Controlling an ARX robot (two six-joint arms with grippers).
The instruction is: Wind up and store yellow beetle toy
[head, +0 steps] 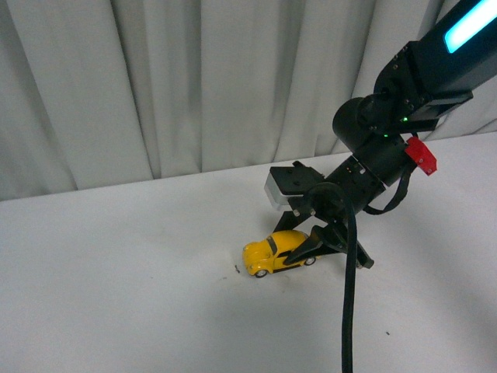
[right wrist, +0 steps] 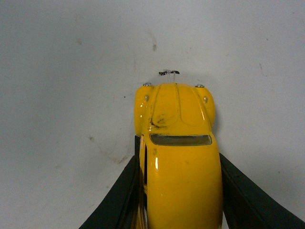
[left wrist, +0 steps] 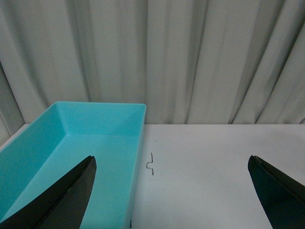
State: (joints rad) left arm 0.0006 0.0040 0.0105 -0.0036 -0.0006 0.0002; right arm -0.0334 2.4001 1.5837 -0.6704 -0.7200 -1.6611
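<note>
Two right fingers (right wrist: 119,200) clamp the small yellow rounded beetle toy car (right wrist: 180,143), lower centre, long axis between them (left fingers (left wrist: 57,205) gape, empty).

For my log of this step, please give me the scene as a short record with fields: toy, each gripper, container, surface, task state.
toy: yellow beetle toy, upright on its wheels
surface: white table
right arm: right gripper low at the toy, a finger against each side of it
left arm: left gripper open, holding nothing
container: turquoise bin, shown only in the left wrist view, nothing visible inside
backdrop: pale curtain
task state: toy on the table, not yet stored
</note>
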